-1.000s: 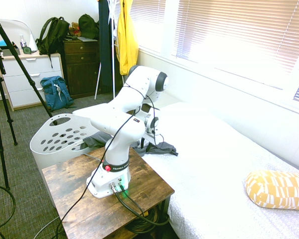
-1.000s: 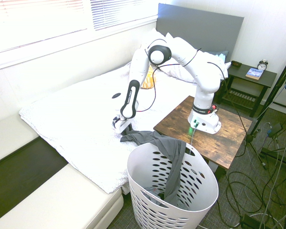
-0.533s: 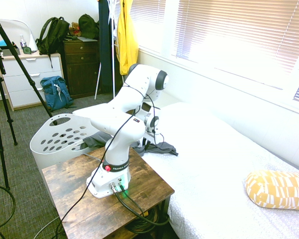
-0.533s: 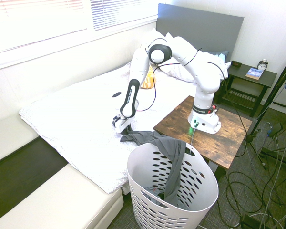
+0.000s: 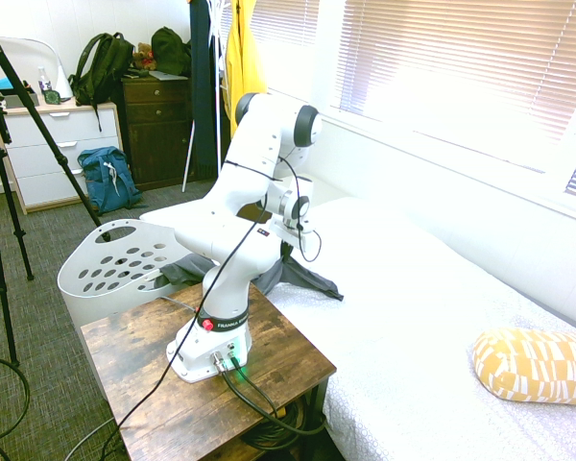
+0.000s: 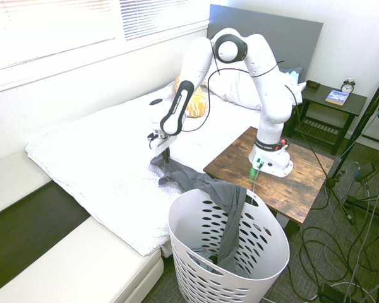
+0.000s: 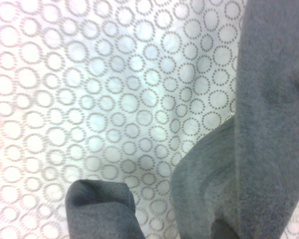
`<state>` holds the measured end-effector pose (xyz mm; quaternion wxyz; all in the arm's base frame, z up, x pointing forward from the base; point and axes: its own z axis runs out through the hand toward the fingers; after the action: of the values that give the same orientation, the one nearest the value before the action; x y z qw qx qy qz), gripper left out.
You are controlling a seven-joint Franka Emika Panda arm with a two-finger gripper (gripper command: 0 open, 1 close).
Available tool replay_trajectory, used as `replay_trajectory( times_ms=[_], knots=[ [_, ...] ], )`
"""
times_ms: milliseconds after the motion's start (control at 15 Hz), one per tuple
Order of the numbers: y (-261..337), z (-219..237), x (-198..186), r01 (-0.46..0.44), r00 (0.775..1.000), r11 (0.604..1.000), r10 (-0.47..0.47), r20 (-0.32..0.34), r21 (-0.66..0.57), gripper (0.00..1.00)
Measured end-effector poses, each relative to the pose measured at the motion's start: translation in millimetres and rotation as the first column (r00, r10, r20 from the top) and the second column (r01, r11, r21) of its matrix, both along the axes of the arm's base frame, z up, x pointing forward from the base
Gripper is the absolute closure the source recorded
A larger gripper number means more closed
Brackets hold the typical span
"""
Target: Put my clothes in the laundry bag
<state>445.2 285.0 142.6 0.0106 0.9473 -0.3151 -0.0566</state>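
1. My gripper [image 6: 159, 142] pinches the bed-side end of the clothes [image 6: 205, 184].
2. The rest drapes from the bed [image 6: 95, 158] over the laundry bag [image 6: 265, 252] rim.
3. Thin, floppy, light; I judge a bunched fold holds best.

A black band around the base of the white arm [image 5: 223, 325], above the wooden side table [image 5: 144, 384], is showing white lettering that is reading "FRANKA", with a second, smaller word after it too small to make out. No other print is legible anywhere.
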Motion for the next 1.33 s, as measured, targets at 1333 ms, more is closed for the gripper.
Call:
replay_trajectory(
  times_ms=[1333],
  knots=[
    [116.2,426.0,-599.0,-0.434,0.858,0.901,0.418,0.300,-0.016,1.00]
  ],
)
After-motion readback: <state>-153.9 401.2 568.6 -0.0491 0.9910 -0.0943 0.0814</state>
